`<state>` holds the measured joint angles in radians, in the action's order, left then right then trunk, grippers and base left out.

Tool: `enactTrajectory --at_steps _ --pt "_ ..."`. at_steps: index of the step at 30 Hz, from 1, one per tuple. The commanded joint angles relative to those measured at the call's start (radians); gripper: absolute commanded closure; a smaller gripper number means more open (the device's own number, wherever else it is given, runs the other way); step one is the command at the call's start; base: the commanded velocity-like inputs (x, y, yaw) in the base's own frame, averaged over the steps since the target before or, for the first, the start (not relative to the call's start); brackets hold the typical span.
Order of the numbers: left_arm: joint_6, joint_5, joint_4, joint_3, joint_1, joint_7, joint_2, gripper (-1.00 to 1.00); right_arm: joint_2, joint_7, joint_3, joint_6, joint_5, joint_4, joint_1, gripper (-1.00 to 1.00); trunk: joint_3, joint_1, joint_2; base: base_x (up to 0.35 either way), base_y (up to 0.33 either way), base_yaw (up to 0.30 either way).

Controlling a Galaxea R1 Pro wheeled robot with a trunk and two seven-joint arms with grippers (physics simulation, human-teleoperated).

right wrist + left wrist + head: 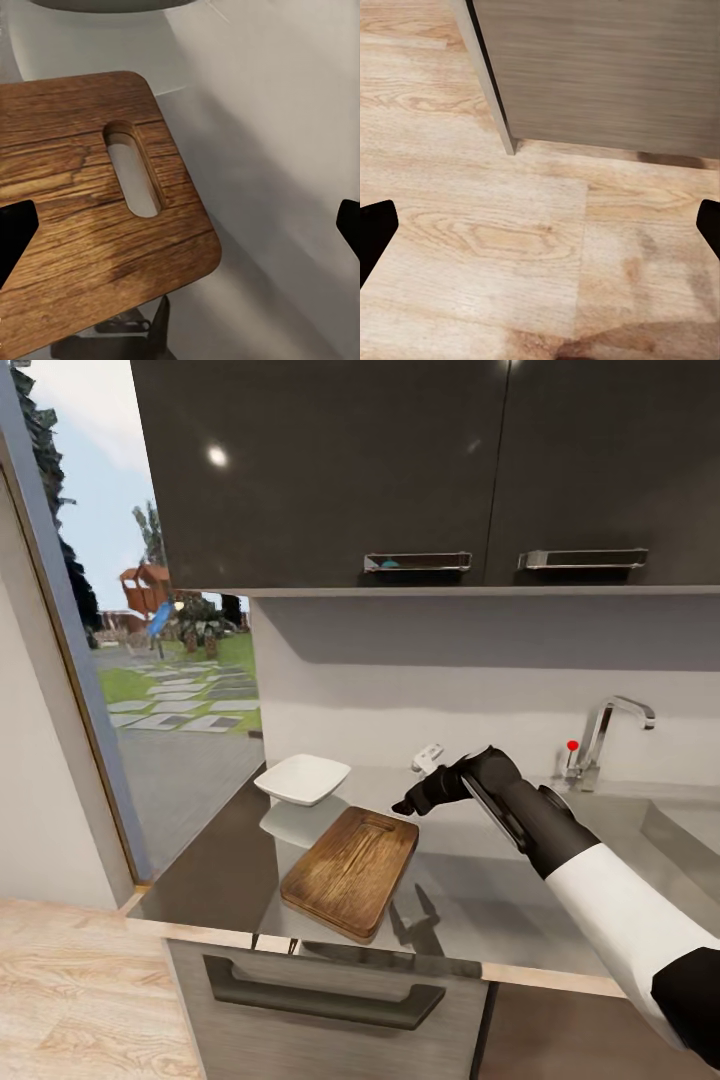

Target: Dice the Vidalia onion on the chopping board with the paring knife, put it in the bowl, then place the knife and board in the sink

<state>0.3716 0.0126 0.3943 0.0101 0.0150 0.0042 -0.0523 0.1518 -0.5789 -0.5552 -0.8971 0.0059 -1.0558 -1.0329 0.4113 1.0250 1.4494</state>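
I see the chopping board lying flat on the countertop, its near corner close to the front edge, the bowl just behind it. My right gripper hovers above the board's far end, fingers spread wide, holding nothing. My left gripper hangs open and empty over the wood floor by a cabinet. The sink sits to the right.

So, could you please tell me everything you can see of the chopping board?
The chopping board is a rectangular slab of brown, strongly grained wood with rounded corners and a darker rim. It has one long slot cut through near one end, which reads as a handle hole. It lies flat on the grey countertop, angled, with one corner close to the front edge, just in front of the white bowl. Nothing rests on it. The right gripper hovers above its far end, not touching.
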Motion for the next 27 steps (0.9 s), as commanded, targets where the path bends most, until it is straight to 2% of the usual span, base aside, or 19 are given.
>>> enactTrajectory --at_steps 1,7,15,22,27 --pt "0.001 0.001 0.001 0.0 0.0 0.0 0.0 -1.0 0.001 -0.002 -0.002 -0.004 0.001 -0.001 -0.001 -1.0 0.001 0.0 0.001 0.0 0.0 0.0" --pt "0.001 0.001 0.001 0.001 0.0 0.0 0.0 -1.0 0.001 -0.005 -0.002 -0.003 0.0 -0.003 -0.001 -1.0 0.001 0.0 0.001 0.0 -0.001 0.0" --pt "0.0 0.001 0.001 0.001 0.0 0.0 0.0 -1.0 0.002 -0.101 -0.001 0.011 0.007 -0.006 -0.001 -1.0 0.001 0.0 0.001 0.104 -0.118 0.0" --pt "0.0 0.001 0.001 0.001 0.0 0.0 0.0 -1.0 0.003 -0.109 0.0 0.014 0.008 -0.006 -0.001 -1.0 0.001 0.0 0.001 0.193 -0.2 0.0" --pt "0.001 0.001 0.001 0.001 0.0 0.0 0.0 -1.0 0.004 -0.111 0.001 0.015 0.009 -0.006 -0.001 -1.0 0.001 0.0 0.001 0.065 -0.069 0.0"
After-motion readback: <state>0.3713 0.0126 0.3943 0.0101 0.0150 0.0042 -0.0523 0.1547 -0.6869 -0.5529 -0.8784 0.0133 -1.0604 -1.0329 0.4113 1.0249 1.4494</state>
